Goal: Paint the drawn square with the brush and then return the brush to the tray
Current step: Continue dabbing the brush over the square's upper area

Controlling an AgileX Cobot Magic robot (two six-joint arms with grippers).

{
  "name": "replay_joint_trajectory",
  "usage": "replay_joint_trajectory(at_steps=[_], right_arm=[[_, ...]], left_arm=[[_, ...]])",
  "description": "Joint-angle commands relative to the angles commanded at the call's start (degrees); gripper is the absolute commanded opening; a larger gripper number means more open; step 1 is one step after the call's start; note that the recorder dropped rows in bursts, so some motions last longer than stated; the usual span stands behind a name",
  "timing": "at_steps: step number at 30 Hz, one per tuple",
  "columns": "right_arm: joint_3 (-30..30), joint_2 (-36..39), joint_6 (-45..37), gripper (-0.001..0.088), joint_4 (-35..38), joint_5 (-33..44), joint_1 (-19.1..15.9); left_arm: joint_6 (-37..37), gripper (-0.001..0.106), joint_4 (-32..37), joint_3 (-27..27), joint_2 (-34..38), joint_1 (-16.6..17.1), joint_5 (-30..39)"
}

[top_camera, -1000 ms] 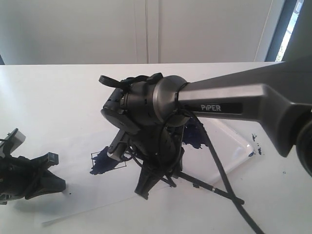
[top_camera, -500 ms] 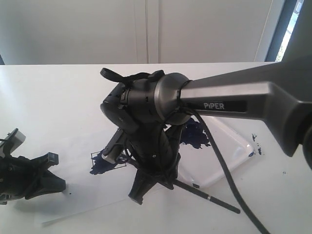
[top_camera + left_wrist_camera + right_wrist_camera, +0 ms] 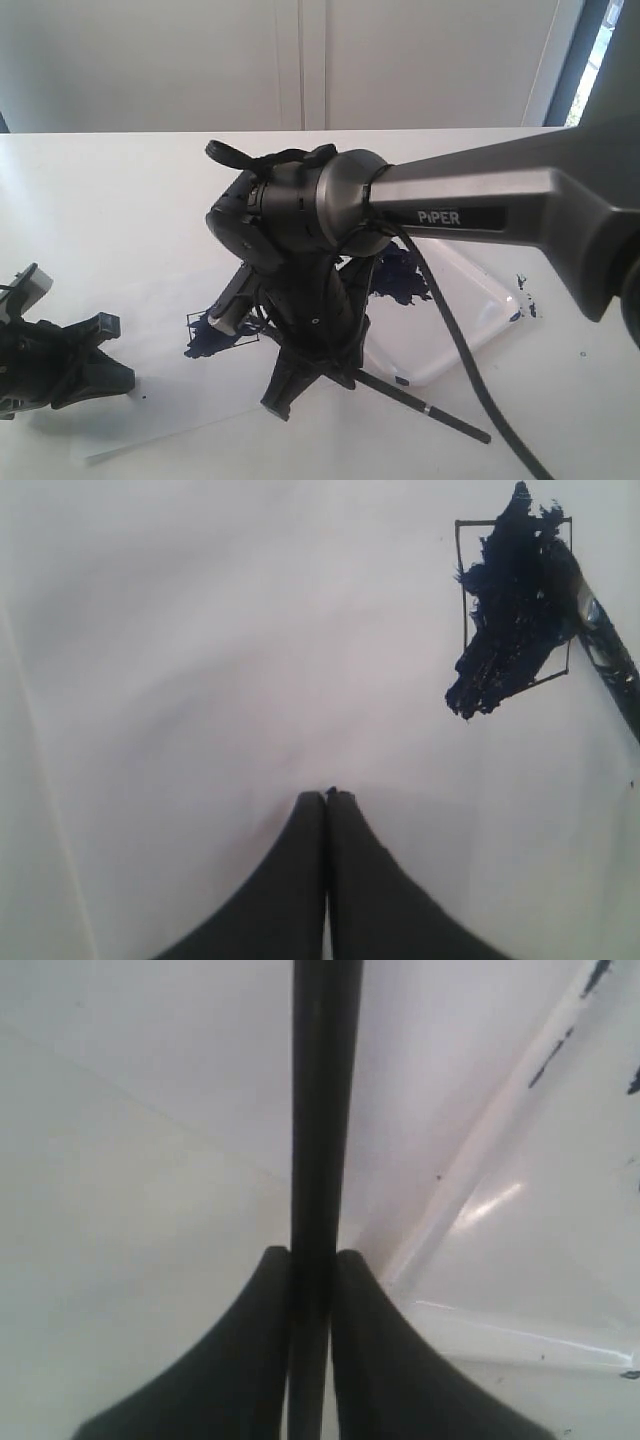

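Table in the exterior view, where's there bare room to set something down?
Bare: the far strip of the table behind the right arm, and the paper between the left gripper and the drawn square. Crowded: the middle, where the right gripper holds the brush by the tray.

The white table (image 3: 110,190) fills the foreground. A pale panelled wall (image 3: 150,60) with vertical seams stands behind it. A dark-framed window (image 3: 603,45) at far right admits daylight.
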Motion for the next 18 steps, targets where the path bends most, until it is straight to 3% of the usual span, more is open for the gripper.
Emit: replay_joint_trajectory(at_steps=[4,18], right_arm=[[0.0,0.0,-1.35,0.0,0.19,0.0,1.16],[4.23,0.0,2.35,0.0,-11.41,0.0,1.09]], left_arm=[[0.0,0.0,0.0,0.0,0.0,0.0,0.13],[0.0,0.0,0.0,0.0,0.0,0.0,-0.09]])
